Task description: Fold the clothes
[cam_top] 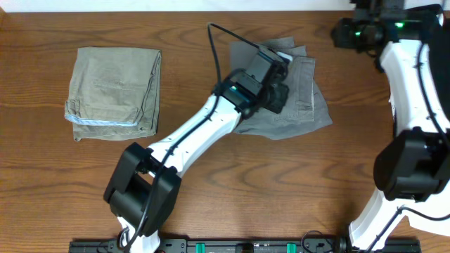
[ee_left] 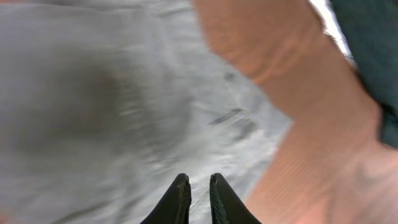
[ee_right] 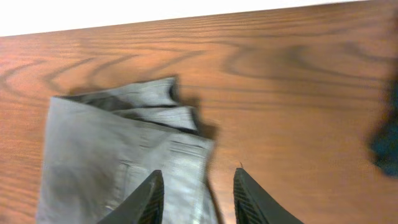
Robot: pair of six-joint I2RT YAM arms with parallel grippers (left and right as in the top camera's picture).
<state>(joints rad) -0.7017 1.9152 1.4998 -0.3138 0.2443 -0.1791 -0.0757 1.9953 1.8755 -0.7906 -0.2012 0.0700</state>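
A crumpled grey garment (cam_top: 309, 105) lies at the table's back middle-right. My left gripper (cam_top: 278, 97) reaches over it; in the left wrist view its jaws (ee_left: 199, 180) are almost together, well above the grey cloth (ee_left: 124, 93), with nothing seen between them. My right gripper (cam_top: 346, 32) is at the far right back. In the right wrist view it is open (ee_right: 199, 173) and empty, above the grey garment's folded edge (ee_right: 112, 155) and bare wood. A folded khaki garment (cam_top: 112, 91) lies at the left.
The wooden table (cam_top: 281, 183) stretches across the front. The left arm crosses diagonally from the front left to the grey garment. The right arm's white links stand along the right edge (cam_top: 415, 105).
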